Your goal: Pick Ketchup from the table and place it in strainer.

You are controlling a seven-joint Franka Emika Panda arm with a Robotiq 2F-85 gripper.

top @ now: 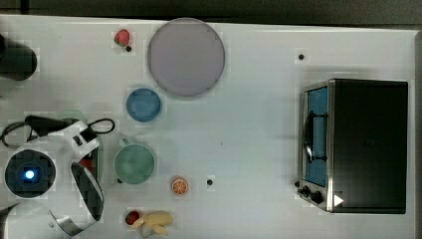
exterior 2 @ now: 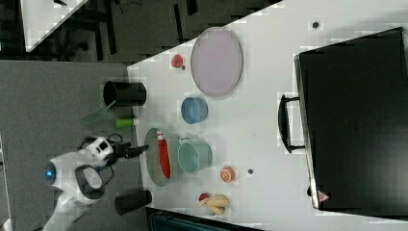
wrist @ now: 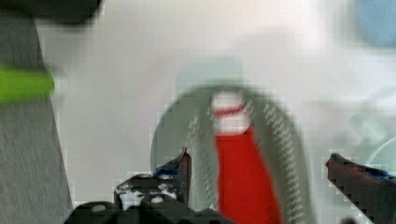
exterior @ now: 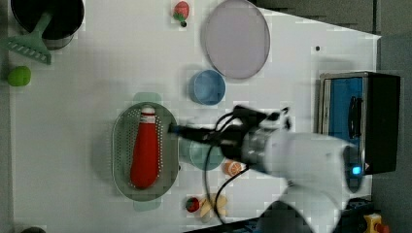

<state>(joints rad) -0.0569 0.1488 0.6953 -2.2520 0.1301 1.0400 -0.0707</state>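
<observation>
Ketchup (exterior: 145, 153) lies inside the strainer (exterior: 120, 145), green cup (exterior: 204, 154) just beside, fingers (wrist: 184, 168) spread wide, holding nothing.

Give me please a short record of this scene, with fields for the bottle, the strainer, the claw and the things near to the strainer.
bottle: the Ketchup lies flat inside the strainer, white cap toward the left view's top
strainer: the strainer rests on the white table
claw: the claw is open, one finger on each side of the bottle, not gripping it
neighbours: green cup beside the strainer; blue bowl farther off
task state: the bottle appears placed and released
</observation>
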